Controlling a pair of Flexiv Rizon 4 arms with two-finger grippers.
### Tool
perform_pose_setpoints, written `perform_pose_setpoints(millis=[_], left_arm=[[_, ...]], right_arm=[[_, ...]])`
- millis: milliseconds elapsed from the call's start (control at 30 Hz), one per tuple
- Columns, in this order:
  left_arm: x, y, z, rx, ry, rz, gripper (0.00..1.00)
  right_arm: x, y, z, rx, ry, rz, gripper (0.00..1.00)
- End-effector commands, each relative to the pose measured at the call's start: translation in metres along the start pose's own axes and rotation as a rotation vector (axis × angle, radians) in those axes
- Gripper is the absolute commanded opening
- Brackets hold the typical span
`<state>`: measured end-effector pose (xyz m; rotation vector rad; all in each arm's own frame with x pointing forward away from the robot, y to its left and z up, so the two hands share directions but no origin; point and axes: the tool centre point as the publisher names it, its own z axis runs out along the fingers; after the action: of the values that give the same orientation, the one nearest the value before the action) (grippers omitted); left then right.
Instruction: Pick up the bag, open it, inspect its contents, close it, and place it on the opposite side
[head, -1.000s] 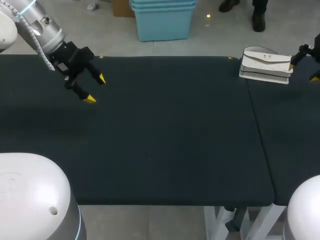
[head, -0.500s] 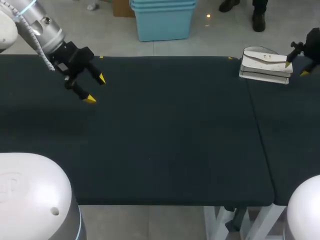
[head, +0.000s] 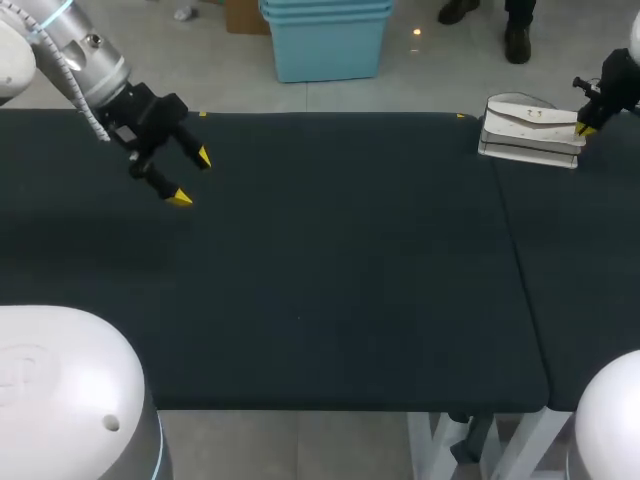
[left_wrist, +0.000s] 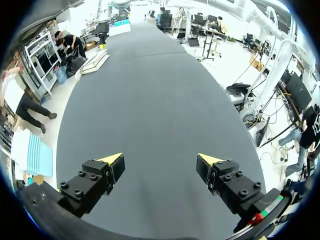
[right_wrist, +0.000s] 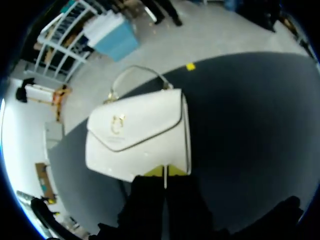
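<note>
Head view shows a white leather flap handbag (head: 530, 130) lying flat near the two o'clock corner of the dark table (head: 320, 280). At the bag's three o'clock edge sits the right gripper (head: 583, 128), its yellow tips pressed together. At ten o'clock the left gripper (head: 190, 178) hangs over the tabletop, fingers wide apart.

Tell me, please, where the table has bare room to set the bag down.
The table is bare from the left hand across to the bag, and along the whole near edge. Only the far right corner is crowded: the bag lies there with the right hand at its edge.
</note>
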<state>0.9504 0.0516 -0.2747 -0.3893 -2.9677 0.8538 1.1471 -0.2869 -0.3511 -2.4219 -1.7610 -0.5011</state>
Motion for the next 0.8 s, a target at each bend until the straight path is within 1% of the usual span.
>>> perform_pose_setpoints(millis=[33, 233, 400, 500, 667, 800], left_arm=[[-0.001, 0.001, 0.001, 0.002, -0.001, 0.001, 1.0], [-0.001, 0.001, 0.001, 0.002, -0.001, 0.001, 1.0], [-0.001, 0.001, 0.001, 0.002, -0.001, 0.001, 1.0], [-0.001, 0.001, 0.001, 0.002, -0.001, 0.001, 1.0], [-0.001, 0.001, 0.001, 0.002, -0.001, 0.001, 1.0], [-0.001, 0.001, 0.001, 0.002, -0.001, 0.001, 1.0]], right_arm=[[0.006, -0.002, -0.006, 0.031, -0.011, -0.012, 0.0], [0.015, -0.018, -0.013, 0.017, -0.014, -0.05, 0.0], [0.026, -0.036, -0.019, 0.008, -0.022, -0.09, 0.0], [0.032, -0.047, -0.025, -0.011, -0.037, -0.111, 0.0], [0.037, -0.06, -0.036, -0.039, -0.06, -0.12, 0.0], [0.039, -0.069, -0.044, -0.056, -0.056, -0.117, 0.0]])
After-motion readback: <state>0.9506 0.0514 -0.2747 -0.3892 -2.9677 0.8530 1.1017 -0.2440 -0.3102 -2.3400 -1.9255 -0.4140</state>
